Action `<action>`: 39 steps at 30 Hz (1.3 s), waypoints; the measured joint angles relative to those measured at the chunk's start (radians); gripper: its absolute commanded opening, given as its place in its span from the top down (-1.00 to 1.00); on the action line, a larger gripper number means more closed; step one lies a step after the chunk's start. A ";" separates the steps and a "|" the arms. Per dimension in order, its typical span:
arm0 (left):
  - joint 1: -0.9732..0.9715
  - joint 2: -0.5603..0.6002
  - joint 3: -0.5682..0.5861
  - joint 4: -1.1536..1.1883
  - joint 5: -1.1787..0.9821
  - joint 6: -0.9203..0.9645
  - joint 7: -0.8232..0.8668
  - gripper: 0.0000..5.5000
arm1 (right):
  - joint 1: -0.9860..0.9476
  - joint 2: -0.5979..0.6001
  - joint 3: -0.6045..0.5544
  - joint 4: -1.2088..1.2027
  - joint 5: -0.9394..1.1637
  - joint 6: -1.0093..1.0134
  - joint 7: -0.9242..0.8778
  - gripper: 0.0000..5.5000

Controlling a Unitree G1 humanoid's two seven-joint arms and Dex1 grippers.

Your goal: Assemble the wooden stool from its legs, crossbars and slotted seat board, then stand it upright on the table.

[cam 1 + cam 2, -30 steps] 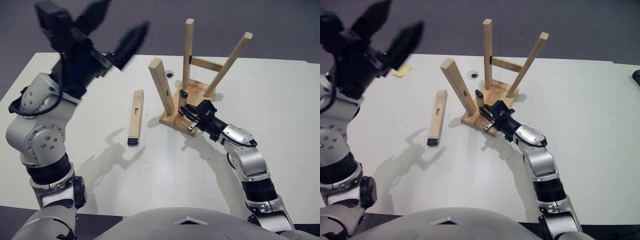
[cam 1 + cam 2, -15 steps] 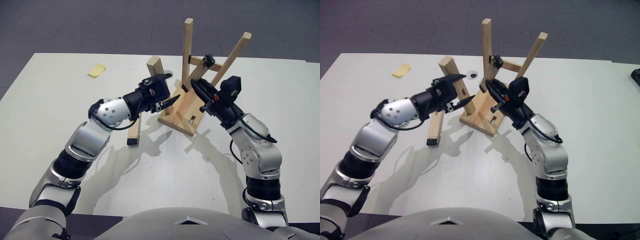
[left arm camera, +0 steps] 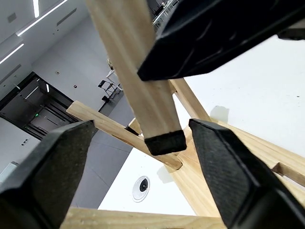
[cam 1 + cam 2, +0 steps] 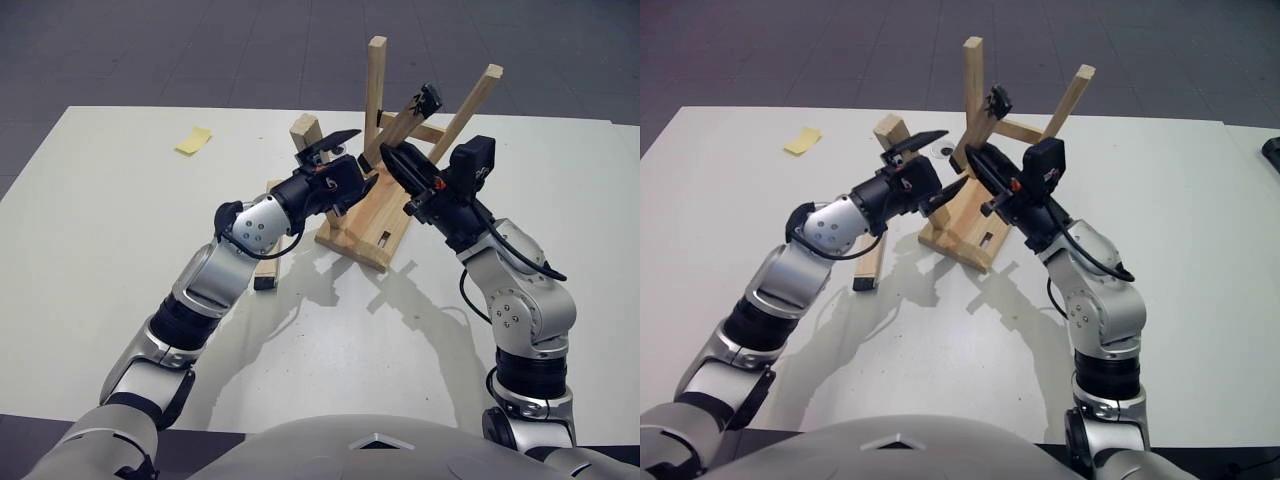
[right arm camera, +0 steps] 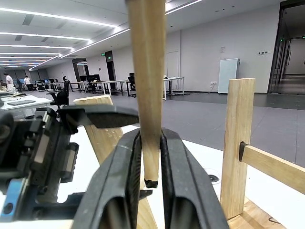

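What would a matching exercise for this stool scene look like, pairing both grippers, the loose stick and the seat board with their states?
1. left gripper
2. right gripper
3. loose stick
4. seat board

A. flat on the table, legs pointing up
B. open
C. lying flat on the table
D. shut on the raised stick

Pairs: 1-B, 2-D, 3-C, 4-A.

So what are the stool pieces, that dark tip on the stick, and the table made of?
Stool pieces: pale unpainted wood, with grain lines and sawn square edges showing; the finish looks bare or lightly sealed.
Dark tip on the stick in the right tool: matte black, probably a rubber or plastic pad.
Table: smooth white matte top, likely laminate.
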 measured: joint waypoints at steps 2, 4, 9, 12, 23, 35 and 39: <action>0.000 -0.015 0.002 0.012 0.009 -0.009 0.000 -0.31 | 0.000 0.000 0.004 0.000 0.000 0.000 -0.003 0.84; -0.001 -0.020 0.002 0.026 0.019 -0.021 0.000 -0.23 | 0.001 0.000 0.005 0.000 0.000 0.000 -0.006 0.84; -0.009 -0.043 0.001 0.077 0.039 -0.051 -0.002 0.08 | 0.001 0.000 0.010 0.000 0.000 0.000 -0.009 0.84; -0.014 -0.046 0.000 0.100 0.067 -0.073 -0.003 0.28 | 0.001 0.000 0.014 -0.003 0.000 0.000 -0.009 0.84; -0.043 -0.012 0.000 0.169 0.152 -0.205 -0.013 0.52 | 0.011 -0.014 0.015 -0.015 0.014 0.001 -0.003 0.85; -0.104 0.023 0.015 0.242 0.225 -0.373 -0.015 0.52 | 0.047 -0.126 0.018 -0.063 0.007 0.010 0.042 0.58; -0.130 0.021 0.044 0.246 0.243 -0.376 0.022 0.52 | 0.083 -0.198 0.025 -0.066 0.002 0.018 0.099 0.35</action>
